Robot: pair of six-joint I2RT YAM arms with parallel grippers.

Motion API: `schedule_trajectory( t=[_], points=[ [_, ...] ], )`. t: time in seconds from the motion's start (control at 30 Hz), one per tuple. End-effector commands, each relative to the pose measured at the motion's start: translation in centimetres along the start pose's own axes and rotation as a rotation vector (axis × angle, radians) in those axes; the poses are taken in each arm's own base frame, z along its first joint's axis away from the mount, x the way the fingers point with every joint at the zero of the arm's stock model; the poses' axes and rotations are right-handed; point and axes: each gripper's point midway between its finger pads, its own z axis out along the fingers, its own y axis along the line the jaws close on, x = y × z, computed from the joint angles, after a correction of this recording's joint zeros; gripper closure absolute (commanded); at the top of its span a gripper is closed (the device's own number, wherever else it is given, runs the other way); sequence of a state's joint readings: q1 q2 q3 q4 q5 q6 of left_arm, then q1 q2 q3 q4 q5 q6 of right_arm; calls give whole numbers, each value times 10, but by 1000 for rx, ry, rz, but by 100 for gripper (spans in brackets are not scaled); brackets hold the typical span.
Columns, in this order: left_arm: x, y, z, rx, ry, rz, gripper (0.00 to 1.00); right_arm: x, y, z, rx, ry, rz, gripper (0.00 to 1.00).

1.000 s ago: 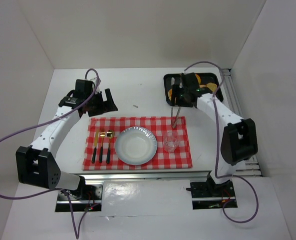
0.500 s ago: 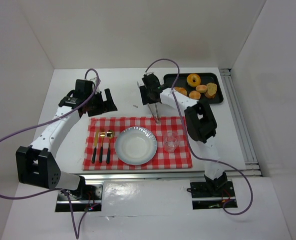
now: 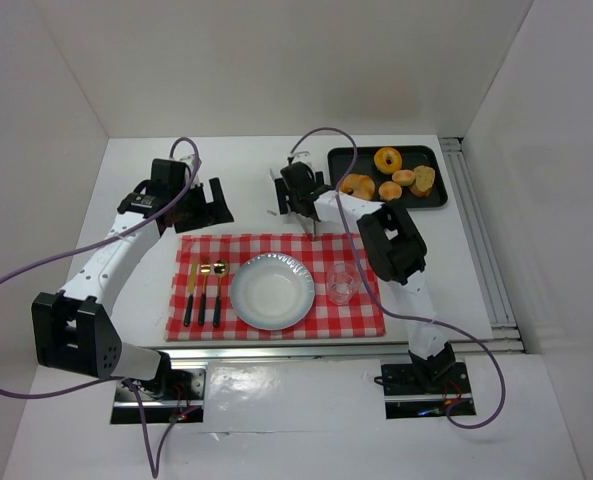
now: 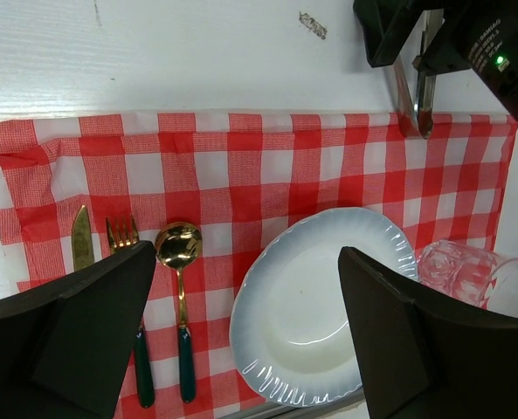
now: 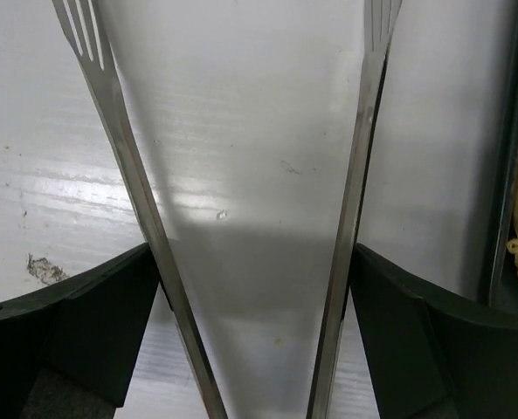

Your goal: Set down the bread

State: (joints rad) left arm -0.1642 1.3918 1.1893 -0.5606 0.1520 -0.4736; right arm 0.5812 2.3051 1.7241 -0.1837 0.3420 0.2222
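Toward the far right corner, all the bread (image 3: 390, 182) lies in its black tray (image 3: 433, 199) — the right gripper (image 3: 300, 204) grasps only empty tongs (image 4: 415, 100), the left gripper (image 3: 214, 203) hangs released — so the plate (image 3: 271, 291) remains bare.

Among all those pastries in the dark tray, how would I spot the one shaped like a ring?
Look to the far right part of the white table, where a black tray holds several golden pastries. The ring doughnut lies at the tray's far edge, near the middle. It alone has a hole through its centre; the pieces nearer the arms are solid lumps.
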Motion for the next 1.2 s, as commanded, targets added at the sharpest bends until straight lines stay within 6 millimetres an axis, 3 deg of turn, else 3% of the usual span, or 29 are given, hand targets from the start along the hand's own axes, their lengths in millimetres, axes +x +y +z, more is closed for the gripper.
schedule_trajectory(
  t=[0.0, 0.1, 0.23, 0.33, 0.43, 0.47, 0.5, 0.57, 0.6, 0.77, 0.8, 0.87, 0.9, 0.93, 1.03, 1.1, 1.17],
  points=[
    [-7, 1, 1, -6, -15, 14, 1, -5, 5, -16, 42, -69, -3, 6],
    [-7, 1, 1, -6, -15, 14, 1, 8, 1, -17, 72, -58, 8, 8],
    [-10, 0, 0, -2, -24, 15, 1, 17, -1, -16, 88, -47, 57, 21],
    [-12, -2, -3, 1, -32, 17, 1, 11, -2, -19, 98, -61, 80, 43],
    [-11, -3, -3, 10, -28, 17, 1, -15, 4, -29, 78, -80, 91, 59],
    [-11, -3, -3, 10, -28, 17, 1, -24, 4, -32, 77, -85, 71, 59],
    [-11, -3, -3, 10, -28, 17, 1, -56, 11, -49, 34, -134, 86, 59],
    [-9, -2, -4, 6, -20, 15, 1, -80, 1, -64, 17, -144, 98, 59],
    [-9, -2, -4, 6, -20, 15, 1, -108, 4, -83, -40, -180, 122, 59],
    [-10, -3, -6, 10, -28, 17, 1, -143, -41, -125, -136, -158, 215, 57],
    [-10, -3, -6, 10, -28, 17, 1, -138, -66, -122, -124, -131, 252, 57],
    [-10, -3, -6, 10, -28, 17, 1, -138, -78, -141, -213, -108, 289, 55],
    [-10, -3, -6, 10, -28, 17, 1, -124, -100, -139, -201, -66, 325, 55],
    [-10, -3, -6, 10, -28, 17, 1, -124, -106, -154, -223, -69, 335, 53],
    [-10, -5, -6, 18, -25, 17, 1, -104, -141, -169, -147, -57, 371, 52],
    [-12, -6, -6, 22, -33, 19, 1, -90, -164, -174, -92, -35, 386, 51],
    [-12, -6, -6, 22, -33, 19, 1, -72, -173, -174, -85, -1, 403, 49]
  ],
)
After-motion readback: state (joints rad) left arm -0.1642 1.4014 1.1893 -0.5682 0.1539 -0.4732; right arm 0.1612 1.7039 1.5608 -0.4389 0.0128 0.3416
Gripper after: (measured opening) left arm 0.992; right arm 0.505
